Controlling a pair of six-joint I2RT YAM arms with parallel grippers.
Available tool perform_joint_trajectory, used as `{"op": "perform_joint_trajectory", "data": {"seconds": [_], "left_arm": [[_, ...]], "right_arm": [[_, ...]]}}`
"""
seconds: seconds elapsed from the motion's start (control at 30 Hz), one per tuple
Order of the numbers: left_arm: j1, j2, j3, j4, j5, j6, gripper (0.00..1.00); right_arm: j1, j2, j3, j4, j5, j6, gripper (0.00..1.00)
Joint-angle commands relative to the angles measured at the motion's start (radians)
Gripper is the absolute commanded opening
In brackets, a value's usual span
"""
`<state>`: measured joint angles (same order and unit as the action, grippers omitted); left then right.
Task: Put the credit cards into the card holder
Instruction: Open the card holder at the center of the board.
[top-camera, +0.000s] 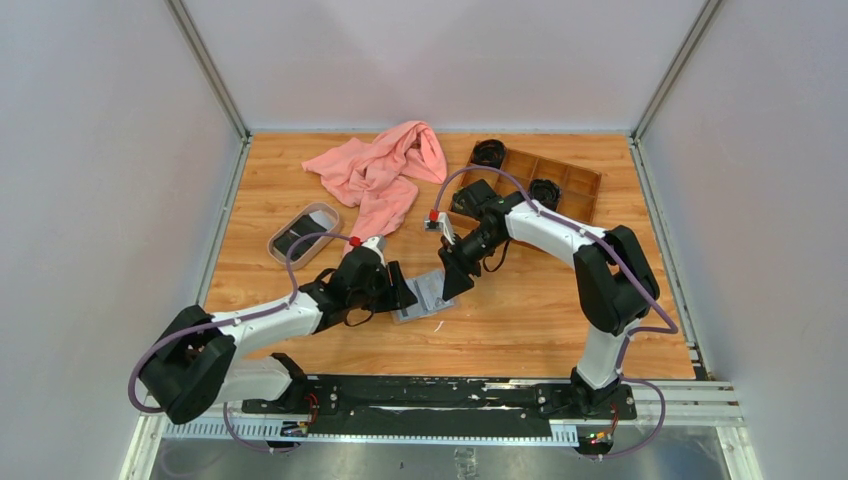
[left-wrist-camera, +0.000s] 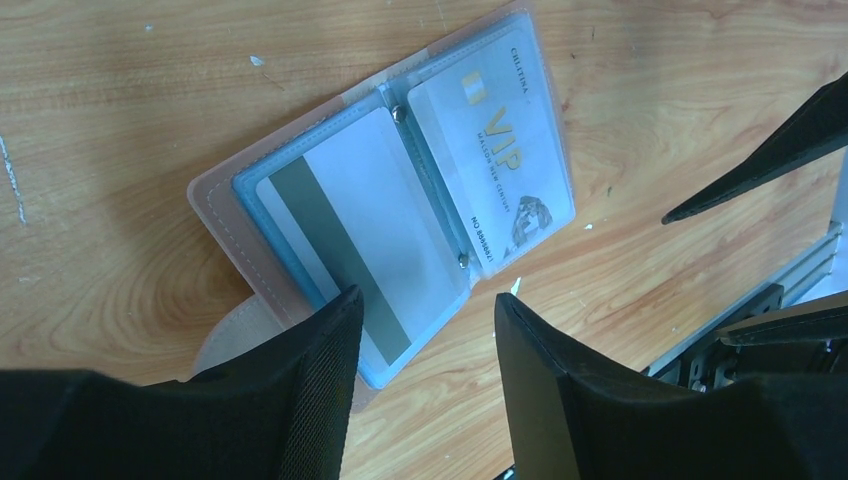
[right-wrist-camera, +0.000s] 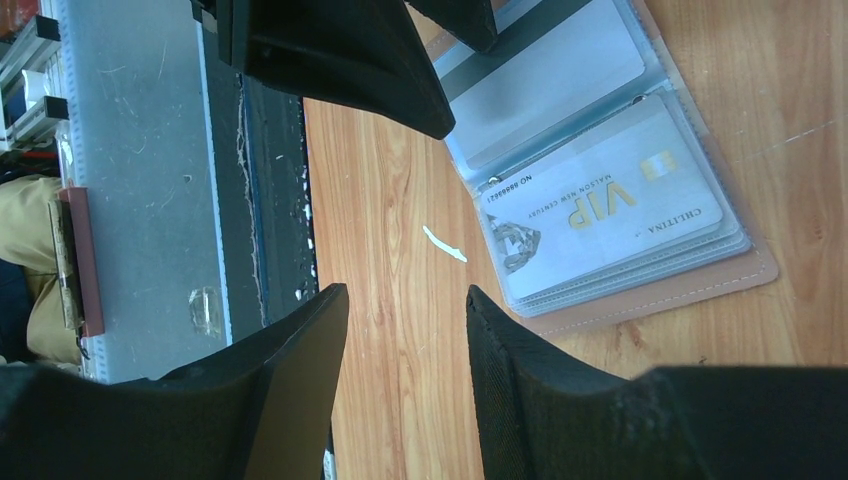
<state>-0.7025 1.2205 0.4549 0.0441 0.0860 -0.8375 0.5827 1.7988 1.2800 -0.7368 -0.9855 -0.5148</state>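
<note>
Wooden tabletop (top-camera: 560, 320), near edge: your card holder (top-camera: 425, 298) lies spread open between both arms, so its clear sleeves (left-wrist-camera: 553, 130) face up for loading. One shows a pale VIP card (left-wrist-camera: 495, 160), the other a stripe-side card (left-wrist-camera: 350, 240). Your left gripper (left-wrist-camera: 428, 300) hangs over the holder's left edge, fingers apart and empty. Your right gripper (right-wrist-camera: 405, 292) likewise gapes, holding nothing.

Wood-grain surface (top-camera: 520, 330) carries: card holder (top-camera: 428, 298) lying open and flat near front centre, small white scrap (right-wrist-camera: 443, 243) just beside it, oval tray (top-camera: 272, 243) at left, crumpled pink cloth (top-camera: 380, 170) at back, wooden compartment box (top-camera: 575, 185) back right.
</note>
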Motion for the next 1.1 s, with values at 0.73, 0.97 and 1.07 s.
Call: {"op": "perform_joint_trajectory", "data": {"seconds": [0.73, 0.97, 1.07], "left_arm": [[0.016, 0.027, 0.052, -0.091, -0.028, 0.003, 0.63], [0.027, 0.075, 0.089, -0.133, -0.01, -0.015, 0.64], [0.029, 0.095, 0.097, -0.125, 0.004, -0.021, 0.64]], "right_arm": [[0.013, 0.018, 0.027, -0.01, 0.01, 0.018, 0.51], [0.013, 0.02, 0.031, -0.009, 0.011, 0.021, 0.51], [0.013, 0.024, 0.033, -0.009, 0.041, 0.031, 0.51]]}}
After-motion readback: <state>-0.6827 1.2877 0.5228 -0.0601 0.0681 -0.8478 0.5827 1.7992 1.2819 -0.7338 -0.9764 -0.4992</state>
